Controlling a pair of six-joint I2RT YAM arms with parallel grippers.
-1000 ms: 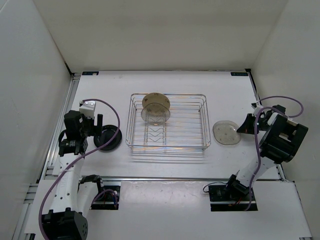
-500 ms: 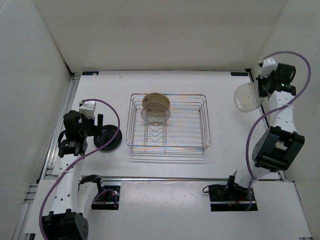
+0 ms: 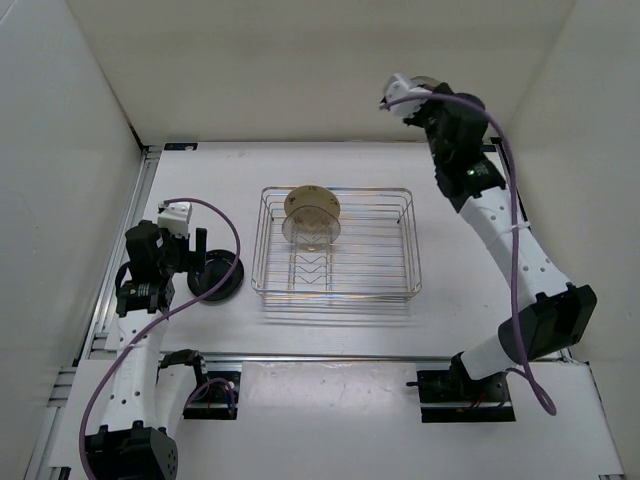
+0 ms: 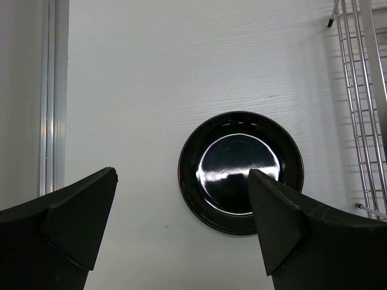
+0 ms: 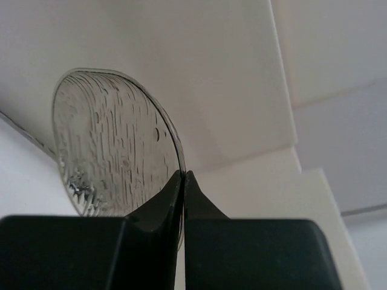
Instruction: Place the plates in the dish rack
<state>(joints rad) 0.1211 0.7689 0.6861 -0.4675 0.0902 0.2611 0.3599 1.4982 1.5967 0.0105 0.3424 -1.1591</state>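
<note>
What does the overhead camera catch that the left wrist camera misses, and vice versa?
Only overhead: the tan plate and a grey plate standing in the dish rack, and the right gripper up high with a second grey plate. Only left wrist: the glossy reflection in the black plate. Both: that plate, flat on the table beside the rack, below the open left gripper.

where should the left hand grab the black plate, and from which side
Take the black plate by its rim, from straight above: it lies flat on the table, so only the rim offers an edge. Its side away from the dish rack looks freest.
</note>
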